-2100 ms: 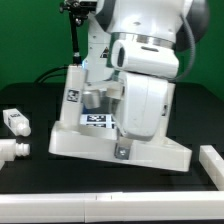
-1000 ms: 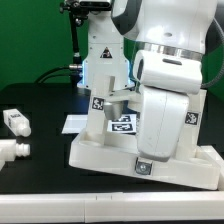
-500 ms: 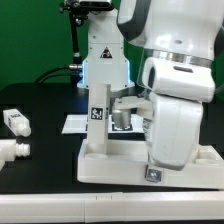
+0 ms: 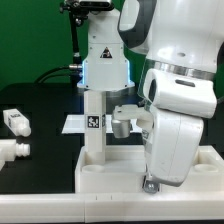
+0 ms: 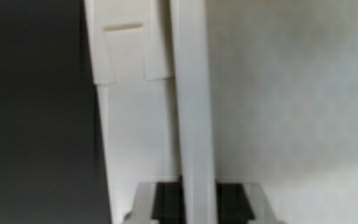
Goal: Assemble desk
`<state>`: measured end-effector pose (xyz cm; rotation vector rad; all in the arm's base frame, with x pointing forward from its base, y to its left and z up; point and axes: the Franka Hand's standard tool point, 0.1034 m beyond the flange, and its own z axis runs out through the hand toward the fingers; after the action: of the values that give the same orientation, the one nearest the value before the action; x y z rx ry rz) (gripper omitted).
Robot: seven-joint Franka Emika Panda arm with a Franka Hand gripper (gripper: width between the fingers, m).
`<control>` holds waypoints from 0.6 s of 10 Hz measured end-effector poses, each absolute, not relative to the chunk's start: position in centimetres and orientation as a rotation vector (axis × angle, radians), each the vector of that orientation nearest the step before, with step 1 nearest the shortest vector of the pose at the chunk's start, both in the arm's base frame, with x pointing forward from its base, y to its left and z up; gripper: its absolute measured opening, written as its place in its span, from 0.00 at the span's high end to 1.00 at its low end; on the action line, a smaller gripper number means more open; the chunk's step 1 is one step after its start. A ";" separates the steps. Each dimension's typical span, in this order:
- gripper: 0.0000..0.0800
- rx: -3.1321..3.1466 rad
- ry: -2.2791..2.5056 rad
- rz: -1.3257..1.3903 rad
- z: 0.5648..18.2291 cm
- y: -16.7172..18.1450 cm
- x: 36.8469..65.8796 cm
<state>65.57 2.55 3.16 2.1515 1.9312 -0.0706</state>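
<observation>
Clamping gripper (image 4: 150, 183) shut on desk top (image 4: 108, 172) near rim; top lying flat on table (image 4: 40, 175), long axis running across exterior view; leg (image 4: 93, 125) standing upright toward exterior view's left of gripper.

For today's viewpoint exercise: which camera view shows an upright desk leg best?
The exterior view: one upright leg stands whole on the desk top, tag visible. The wrist view gives only blurred white surfaces; the leg cannot be identified.

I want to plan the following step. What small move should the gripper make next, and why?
Probably open and lift away: the gripper is shut on the top's rim, the top lies flat, two legs stand in it, and loose legs wait.
</observation>
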 end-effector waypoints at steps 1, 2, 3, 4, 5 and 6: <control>0.94 2.151 1.932 -0.072 3.1 2.5 65.5; 0.94 2.152 1.931 -0.072 3.1 2.5 65.5; 0.94 2.152 1.931 -0.073 3.1 2.4 65.5; 0.70 2.152 1.929 -0.074 3.2 2.3 65.6; 0.53 2.175 1.912 -0.112 5.4 1.5 65.6; 0.35 2.200 1.886 -0.126 8.0 0.5 65.4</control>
<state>65.42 0.54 8.02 2.2005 1.8864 -0.1257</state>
